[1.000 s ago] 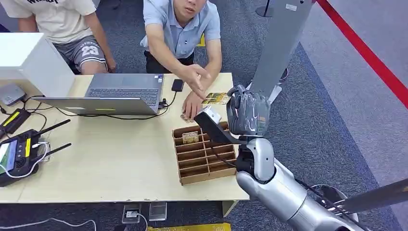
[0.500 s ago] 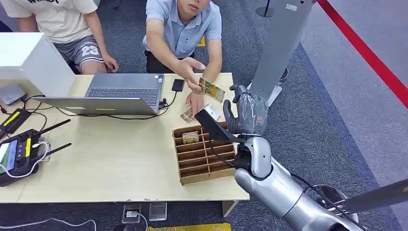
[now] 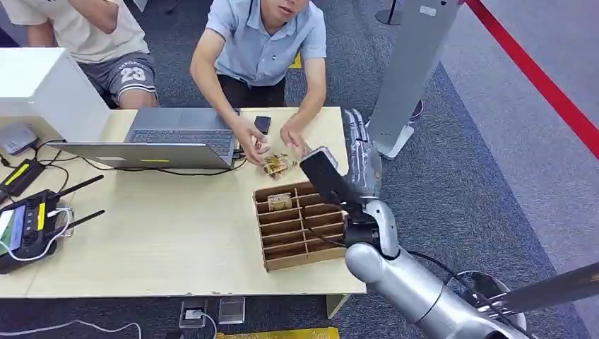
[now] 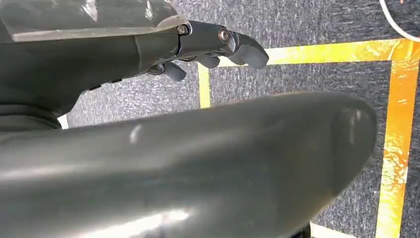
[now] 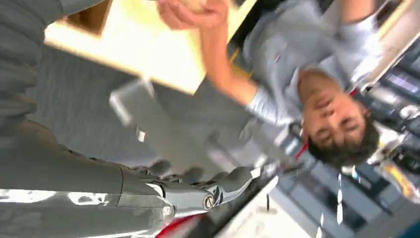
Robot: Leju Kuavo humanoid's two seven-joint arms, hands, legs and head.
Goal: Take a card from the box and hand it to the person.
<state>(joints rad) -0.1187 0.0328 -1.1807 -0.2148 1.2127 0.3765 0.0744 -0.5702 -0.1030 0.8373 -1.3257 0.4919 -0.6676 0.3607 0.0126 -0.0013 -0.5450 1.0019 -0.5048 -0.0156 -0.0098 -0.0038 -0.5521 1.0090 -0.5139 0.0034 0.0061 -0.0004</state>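
The patterned yellow-green card (image 3: 277,164) is gone from the silver right hand (image 3: 363,157), which now stands empty with fingers straightened; the person in the light blue shirt (image 3: 268,42) lays it on the table beside the hand

You see the brown cardboard divided box (image 3: 299,226) on the bench, one patterned card (image 3: 280,201) in its far-left compartment.

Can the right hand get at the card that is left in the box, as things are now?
Probably yes. The right hand hangs open beside the box, holding nothing. The card stands in an open-topped compartment at the far end, and the person's hands are busy with cards on the table beyond it.
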